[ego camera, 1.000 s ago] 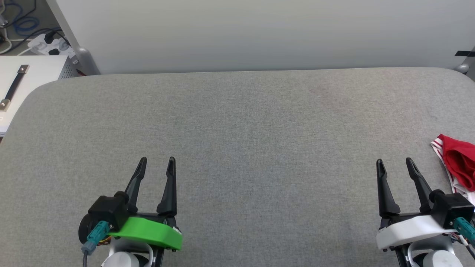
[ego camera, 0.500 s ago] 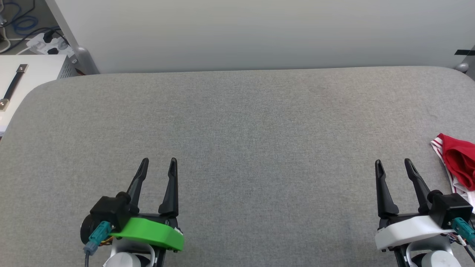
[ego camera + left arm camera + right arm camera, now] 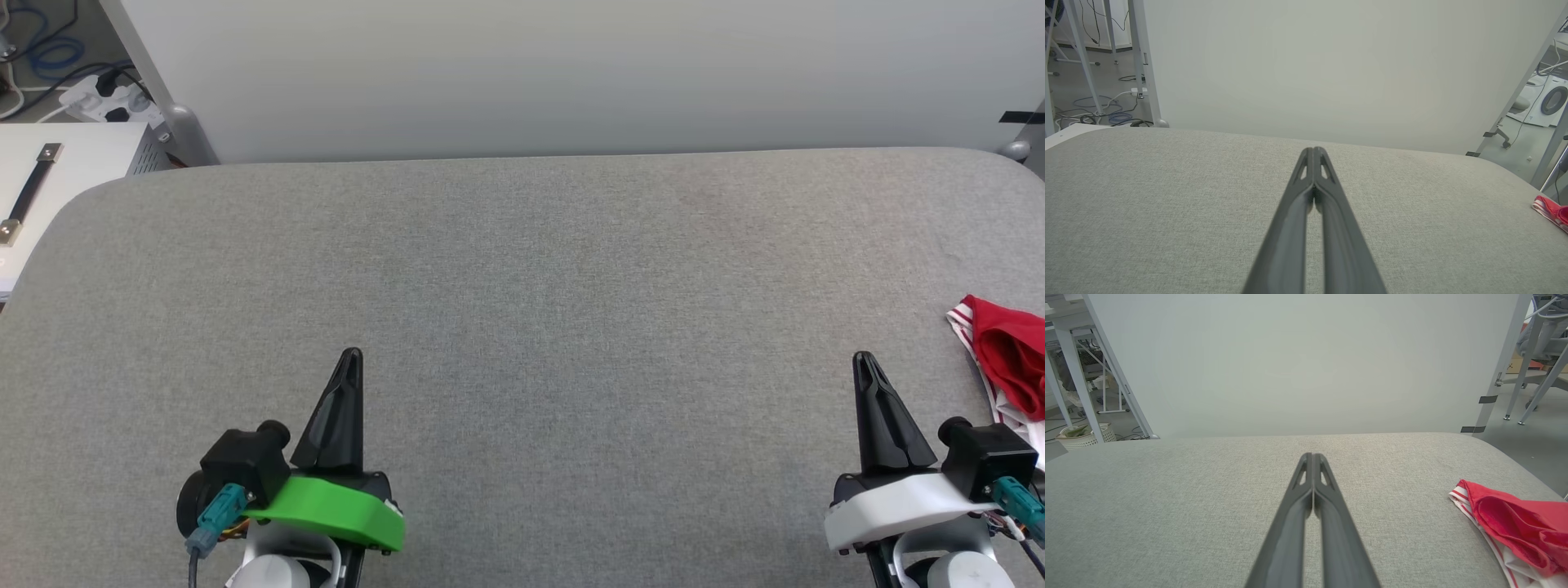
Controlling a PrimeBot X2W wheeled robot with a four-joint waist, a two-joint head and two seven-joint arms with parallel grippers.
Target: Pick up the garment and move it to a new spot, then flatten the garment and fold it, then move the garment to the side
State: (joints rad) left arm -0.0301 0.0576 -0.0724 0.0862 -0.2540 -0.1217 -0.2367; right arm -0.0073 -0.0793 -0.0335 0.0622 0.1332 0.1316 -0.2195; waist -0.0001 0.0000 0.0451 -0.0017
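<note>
Grey fabric tabletop (image 3: 522, 269), red garment (image 3: 1011, 353) bunched at its right edge.
Striped white trim edges the garment; the right gripper (image 3: 864, 361) sits near it, fingers pressed together and empty; the left gripper (image 3: 351, 358), well apart, is likewise closed on nothing.

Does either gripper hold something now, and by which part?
Nothing is held. The left gripper and the right gripper are shut and empty; the garment lies apart from both.

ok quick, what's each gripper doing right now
left gripper: closed, holding nothing
right gripper: closed, holding nothing; the shirt lies apart from it on the table
</note>
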